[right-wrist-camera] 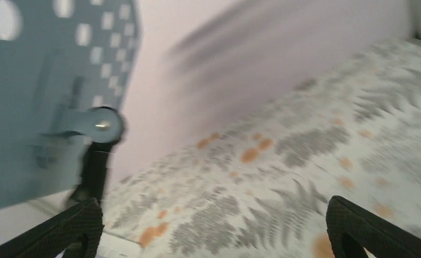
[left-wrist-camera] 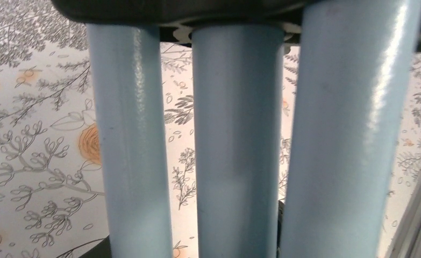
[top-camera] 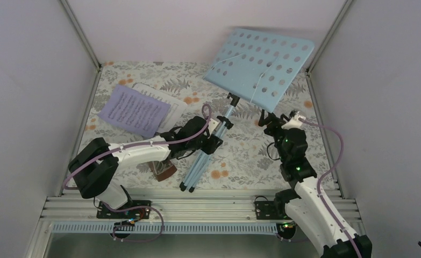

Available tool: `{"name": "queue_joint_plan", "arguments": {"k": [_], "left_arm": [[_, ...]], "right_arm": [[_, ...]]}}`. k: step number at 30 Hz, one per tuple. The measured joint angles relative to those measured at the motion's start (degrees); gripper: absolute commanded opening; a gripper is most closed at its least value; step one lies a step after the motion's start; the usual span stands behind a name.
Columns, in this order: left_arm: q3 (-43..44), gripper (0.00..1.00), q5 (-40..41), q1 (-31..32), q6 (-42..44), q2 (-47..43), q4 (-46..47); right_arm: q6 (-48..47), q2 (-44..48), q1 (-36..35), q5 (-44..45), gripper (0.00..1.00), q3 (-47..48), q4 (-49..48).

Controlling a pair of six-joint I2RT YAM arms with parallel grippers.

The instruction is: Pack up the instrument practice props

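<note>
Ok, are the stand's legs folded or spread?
Folded. The stand's three legs run side by side in one tight bundle, and the left wrist view shows them as parallel tubes, not splayed.

The right gripper [right-wrist-camera: 213, 228] stands wide open, its two black fingers [right-wrist-camera: 71, 231] at the lower corners with only the floral tablecloth [right-wrist-camera: 283, 161] between them. Above the left jaw, and apart from it, is the music stand [right-wrist-camera: 30, 80]. Its light-blue perforated desk is seen from the back, with a round hinge knob [right-wrist-camera: 104, 124] atop a black post [right-wrist-camera: 94, 172]. Beyond the jaws is a pale wall [right-wrist-camera: 224, 48]. The whole view is motion-blurred.
</note>
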State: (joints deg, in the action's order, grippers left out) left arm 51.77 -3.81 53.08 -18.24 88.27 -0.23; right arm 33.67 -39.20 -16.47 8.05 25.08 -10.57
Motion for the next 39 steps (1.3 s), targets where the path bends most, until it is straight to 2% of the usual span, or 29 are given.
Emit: {"name": "queue_joint_plan", "arguments": {"k": [4, 10, 16, 21, 28, 32, 39], "left_arm": [[0.35, 0.02, 1.84, -0.22, -0.63, 0.98, -1.84], [2.73, 0.02, 3.32, -0.61, -1.53, 4.61, -5.18], [8.81, 0.02, 4.39, -0.50, -0.63, 11.04, -11.56], [14.19, 0.02, 5.57, 0.66, 1.64, 17.09, -16.39], [20.72, 0.02, 7.23, 3.65, 6.78, 23.34, -22.73], [25.42, 0.02, 7.30, 6.16, 11.02, 27.71, -26.05], [29.90, 0.02, 10.05, 8.76, 21.40, 30.27, -28.17]], "right_arm": [[5.05, 4.11, 0.00, 8.87, 1.00, -2.16, 8.41], [10.36, 12.68, 0.00, 25.44, 1.00, -0.15, 19.82], [9.66, 19.78, 0.00, 35.19, 1.00, 5.81, 23.56], [6.34, 23.54, 0.00, 37.22, 1.00, 10.75, 22.27], [2.14, 24.00, 0.00, 36.76, 1.00, 14.99, 21.29], [1.05, 23.80, 0.00, 36.30, 1.00, 15.43, 21.31], [0.57, 23.71, 0.00, 36.06, 1.00, 15.37, 21.31]]}}
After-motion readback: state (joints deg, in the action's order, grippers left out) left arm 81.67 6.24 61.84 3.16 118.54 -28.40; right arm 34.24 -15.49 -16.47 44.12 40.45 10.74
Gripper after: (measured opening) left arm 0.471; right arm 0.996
